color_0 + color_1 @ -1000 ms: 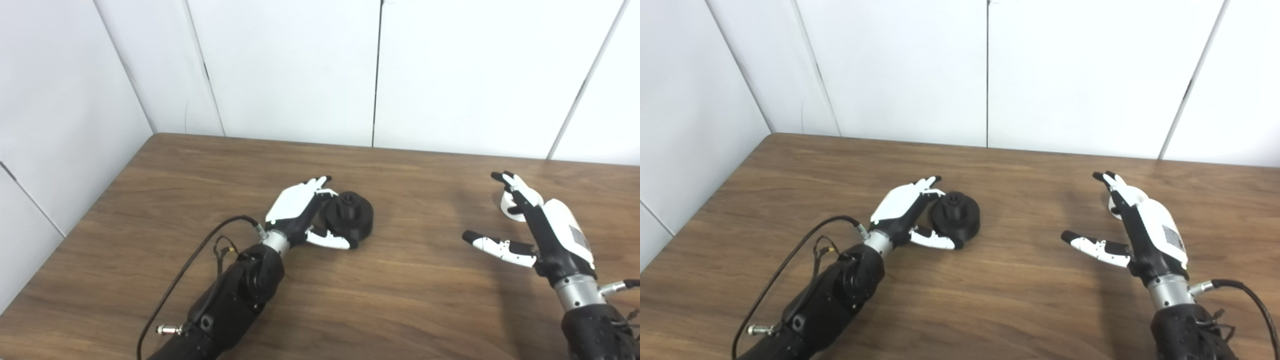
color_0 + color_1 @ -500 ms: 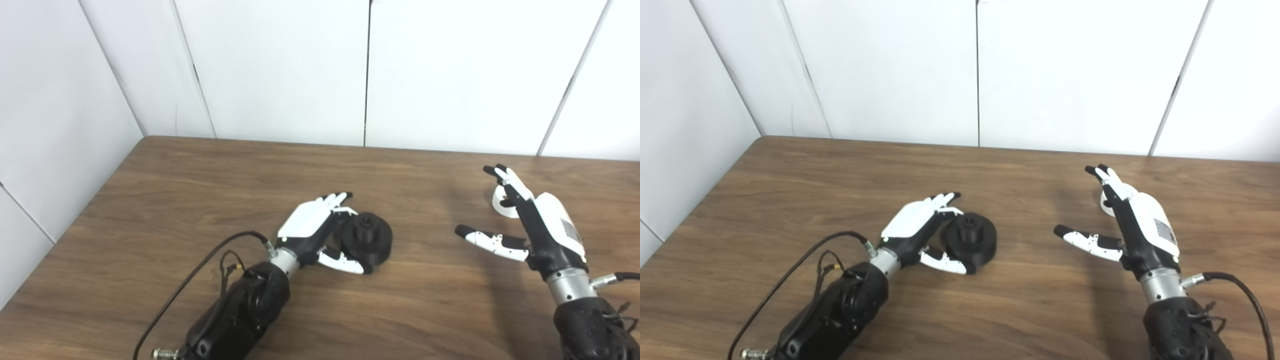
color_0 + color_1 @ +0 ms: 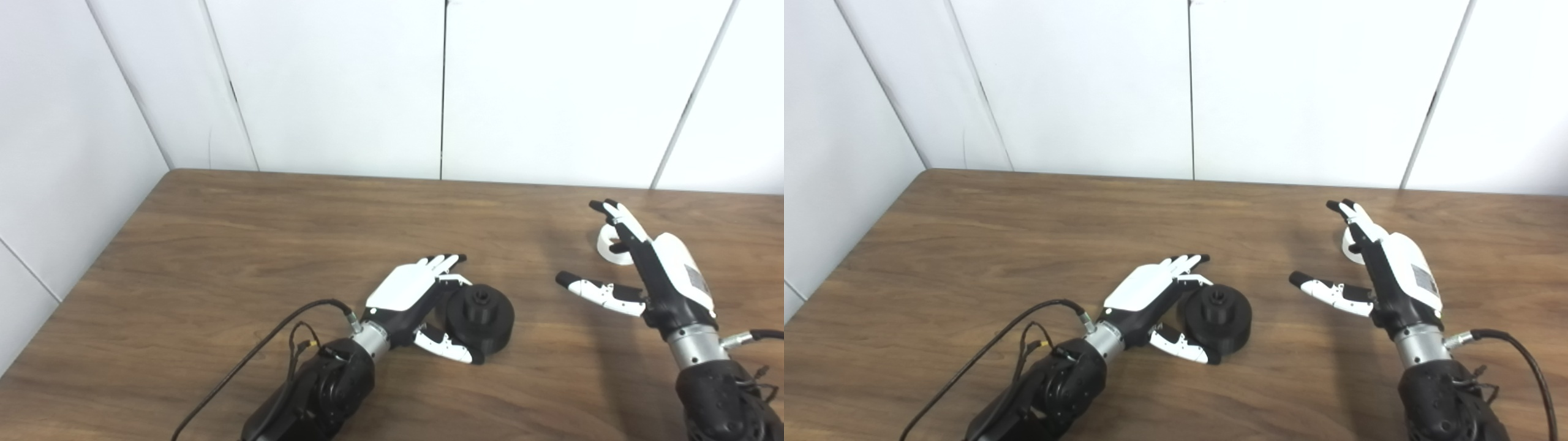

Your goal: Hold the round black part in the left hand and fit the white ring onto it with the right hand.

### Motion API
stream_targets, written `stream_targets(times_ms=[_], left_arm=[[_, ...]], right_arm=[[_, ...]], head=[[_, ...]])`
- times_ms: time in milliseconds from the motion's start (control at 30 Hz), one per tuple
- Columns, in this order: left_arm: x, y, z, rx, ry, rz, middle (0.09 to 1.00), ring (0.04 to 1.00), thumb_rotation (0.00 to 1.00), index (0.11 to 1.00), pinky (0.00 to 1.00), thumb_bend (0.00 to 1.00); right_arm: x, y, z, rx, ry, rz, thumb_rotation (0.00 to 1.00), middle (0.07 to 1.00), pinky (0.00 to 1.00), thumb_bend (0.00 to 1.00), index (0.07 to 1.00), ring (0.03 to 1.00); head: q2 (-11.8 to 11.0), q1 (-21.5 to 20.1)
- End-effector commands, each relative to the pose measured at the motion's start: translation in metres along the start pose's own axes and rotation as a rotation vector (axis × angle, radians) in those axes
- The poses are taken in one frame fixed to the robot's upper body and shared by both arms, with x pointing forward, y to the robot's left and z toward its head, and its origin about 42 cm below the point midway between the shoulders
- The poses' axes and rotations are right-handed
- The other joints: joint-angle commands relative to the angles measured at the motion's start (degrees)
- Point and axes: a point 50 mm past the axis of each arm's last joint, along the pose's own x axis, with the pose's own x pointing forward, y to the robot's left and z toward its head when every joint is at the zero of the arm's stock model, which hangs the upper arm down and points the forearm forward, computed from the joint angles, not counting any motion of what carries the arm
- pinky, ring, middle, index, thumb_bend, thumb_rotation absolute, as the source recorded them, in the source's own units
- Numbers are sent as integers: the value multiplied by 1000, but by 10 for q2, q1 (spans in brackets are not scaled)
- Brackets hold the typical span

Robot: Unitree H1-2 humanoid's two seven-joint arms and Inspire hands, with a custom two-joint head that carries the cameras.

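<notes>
The wooden desk [image 3: 245,245] carries everything. At its five o'clock the left hand [image 3: 416,300] moves the round black part [image 3: 481,318] along, cupped between thumb and fingers. At three o'clock the right hand [image 3: 637,269] hovers spread over the white ring [image 3: 606,251], which is partly hidden. The right hand's grasp and the fitting remain.

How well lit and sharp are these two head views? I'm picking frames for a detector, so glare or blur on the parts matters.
Left eye view: even, soft light; the round black part shows little surface detail, and the white ring is half hidden behind the right hand. Right eye view: mild blur overall, faint sheen on the table, soft shadow under the left hand.
</notes>
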Motion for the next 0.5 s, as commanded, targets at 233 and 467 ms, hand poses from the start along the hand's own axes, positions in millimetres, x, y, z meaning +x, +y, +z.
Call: stream_targets(times_ms=[233,467], left_arm=[[-14,3,-18,42,-17,-38,1000,1000,426,691,1000,1000],[-18,9,-31,39,-16,-44,1000,1000,387,692,1000,1000]], right_arm=[[2,7,23,-6,-39,-48,530,955,742,711,914,902],[5,12,32,-7,-25,-50,542,966,776,719,920,927]], head=[[-16,-135],[-18,-166]])
